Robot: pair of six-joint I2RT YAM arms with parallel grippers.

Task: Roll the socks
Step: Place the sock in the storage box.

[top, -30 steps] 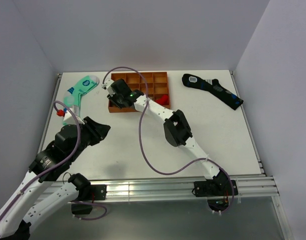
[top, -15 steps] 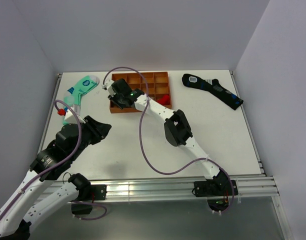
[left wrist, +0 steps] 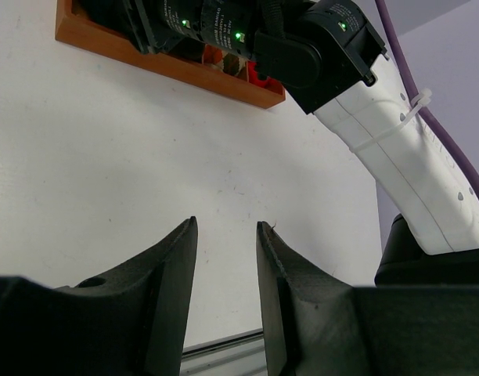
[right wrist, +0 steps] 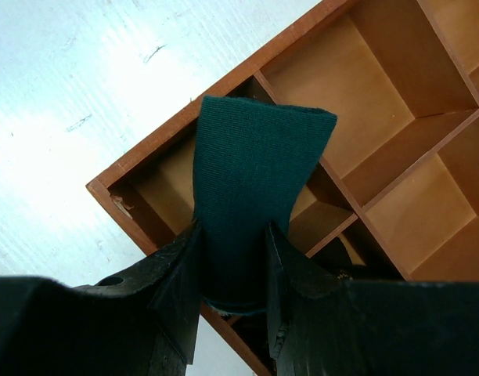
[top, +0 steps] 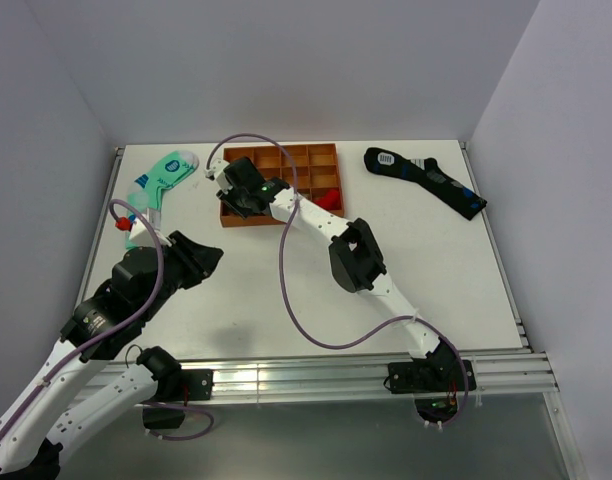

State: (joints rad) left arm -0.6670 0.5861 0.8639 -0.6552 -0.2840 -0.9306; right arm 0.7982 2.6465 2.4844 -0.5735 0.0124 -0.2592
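Top external: the right gripper hangs over the near-left corner of the tray, and the socks are hidden under it. The left gripper sits well apart, nearer the bases, with a mint sock beyond it. A black sock lies far off to the right gripper's right.

Left wrist: its jaws stand apart with nothing between them, above the table. The tray lies ahead.

Right wrist: the jaws are clamped on the dark teal socks, which stick out ahead of the fingertips over the tray's corner compartment.
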